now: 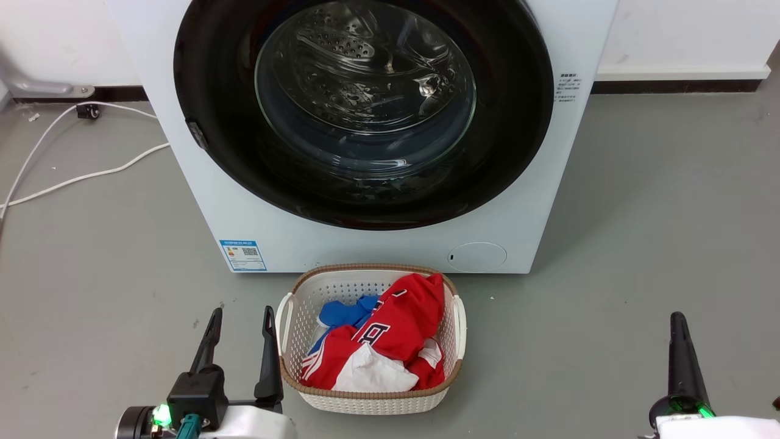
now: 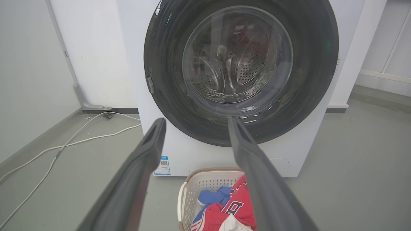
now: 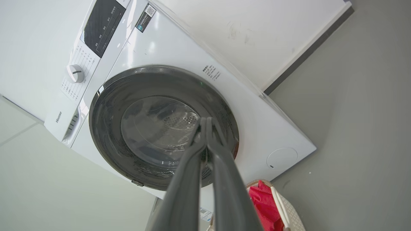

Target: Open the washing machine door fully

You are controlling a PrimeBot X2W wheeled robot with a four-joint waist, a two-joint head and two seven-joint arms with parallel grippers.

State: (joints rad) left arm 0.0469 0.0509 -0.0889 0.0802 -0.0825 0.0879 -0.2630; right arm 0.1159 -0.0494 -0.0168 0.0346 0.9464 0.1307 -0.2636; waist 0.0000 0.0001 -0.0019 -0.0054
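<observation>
On the grey floor (image 1: pixel 640 244), against a white wall (image 1: pixel 670 36), the washing machine (image 1: pixel 292 238) is standing, white and boxy. The washing machine door (image 1: pixel 364 103) is sitting shut, flat against the front of the machine, and its black ring is taking up nearly the whole width. Through the clear glass in the middle the steel drum (image 1: pixel 341 49) with its little holes is showing. Low on the machine's front a blue sticker (image 1: pixel 243 255) is sitting at the left and a round cap (image 1: pixel 477 256) at the right. Just in front of the machine a white basket (image 1: pixel 286 341) is standing on the floor, and a red shirt (image 1: pixel 402 323), a blue cloth (image 1: pixel 341 311) and a white cloth (image 1: pixel 372 372) are lying in it. A white cable (image 1: pixel 91 177) is lying on the floor to the left of the machine. The left gripper (image 1: pixel 242 314) is hanging just left of the basket with its two fingers spread apart and nothing between them. The right gripper (image 1: pixel 678 320) is hanging well to the right of the basket, its fingers pressed together and holding nothing. Both grippers are pointing at the machine, well apart from the door.
</observation>
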